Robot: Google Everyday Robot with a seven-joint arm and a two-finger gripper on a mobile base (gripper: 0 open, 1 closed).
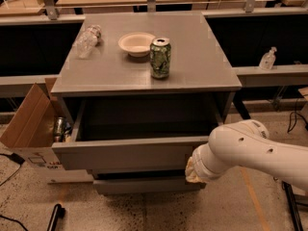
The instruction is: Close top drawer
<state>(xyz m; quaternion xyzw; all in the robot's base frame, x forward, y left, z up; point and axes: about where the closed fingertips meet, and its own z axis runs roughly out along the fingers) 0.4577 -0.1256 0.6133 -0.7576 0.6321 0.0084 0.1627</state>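
Note:
The top drawer of the grey cabinet stands pulled out, its plain grey front panel facing me and its shallow dark interior open and empty. My white arm reaches in from the right. Its gripper is at the right end of the drawer's front panel, against its lower edge, and is mostly hidden behind the wrist. A lower drawer front shows beneath the top one.
On the cabinet top stand a green can, a white bowl and a lying plastic bottle. An open cardboard box with cans sits left of the cabinet. A sanitizer bottle stands on the right ledge.

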